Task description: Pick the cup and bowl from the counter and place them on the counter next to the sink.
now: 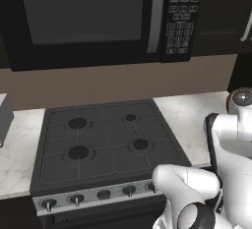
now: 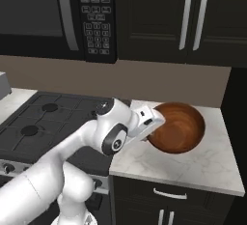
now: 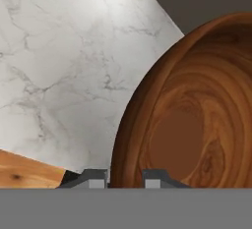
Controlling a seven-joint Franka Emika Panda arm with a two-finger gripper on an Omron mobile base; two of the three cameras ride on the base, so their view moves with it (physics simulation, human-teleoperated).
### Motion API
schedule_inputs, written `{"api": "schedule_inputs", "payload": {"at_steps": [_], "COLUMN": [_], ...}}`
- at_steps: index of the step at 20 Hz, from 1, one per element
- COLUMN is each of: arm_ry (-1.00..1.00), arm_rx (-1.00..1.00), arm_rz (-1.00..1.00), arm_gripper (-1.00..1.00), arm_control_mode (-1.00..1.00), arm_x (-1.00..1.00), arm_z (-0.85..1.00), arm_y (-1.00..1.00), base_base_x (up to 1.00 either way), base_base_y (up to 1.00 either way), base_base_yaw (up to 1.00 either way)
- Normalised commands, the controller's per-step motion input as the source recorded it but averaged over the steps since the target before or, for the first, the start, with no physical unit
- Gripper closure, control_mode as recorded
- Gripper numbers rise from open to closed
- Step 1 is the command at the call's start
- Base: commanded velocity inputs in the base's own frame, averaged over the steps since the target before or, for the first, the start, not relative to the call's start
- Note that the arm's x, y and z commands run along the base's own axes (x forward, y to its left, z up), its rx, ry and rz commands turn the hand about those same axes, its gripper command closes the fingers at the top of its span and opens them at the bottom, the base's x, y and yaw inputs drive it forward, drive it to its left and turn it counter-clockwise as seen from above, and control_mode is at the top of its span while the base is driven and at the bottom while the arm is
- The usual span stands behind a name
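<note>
Between the tool fingers, the bowl rim is clamped; bowl should be kept level while carried over the counter.

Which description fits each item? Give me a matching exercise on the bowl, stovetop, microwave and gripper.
Items:
1. bowl
2. stovetop
3. microwave
4. gripper

Descriptions:
a. dark, mounted highest
b. closed on the bowl's rim
c. reddish-brown, round
d. black, left of the marble counter

Pairs: 1-c, 2-d, 3-a, 4-b
</note>
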Motion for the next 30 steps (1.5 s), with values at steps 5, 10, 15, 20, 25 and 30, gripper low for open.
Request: {"api": "schedule_inputs", "payload": {"at_steps": [5,10,15,20,25,30], "arm_ry": [-0.01,-0.01,0.01,0.11,0.21,0.2], "arm_rx": [0.01,0.02,0.0,0.0,0.0,0.0], "arm_rz": [0.01,0.0,0.03,0.05,0.1,0.16], "arm_gripper": [1.0,1.0,1.0,1.0,1.0,1.0], "arm_control_mode": [-1.0,-1.0,-1.0,-1.0,-1.0,-1.0], "arm_x": [-0.36,-0.22,-0.28,-0.31,-0.4,-0.6], "arm_z": [0.04,0.14,0.45,0.58,0.12,0.06], "arm_y": [0.61,0.67,0.76,0.66,0.5,0.61], "base_base_x": [0.0,0.0,0.0,0.0,0.0,0.0], "base_base_y": [0.0,0.0,0.0,0.0,0.0,0.0], "base_base_yaw": [0.0,0.0,0.0,0.0,0.0,0.0]}}
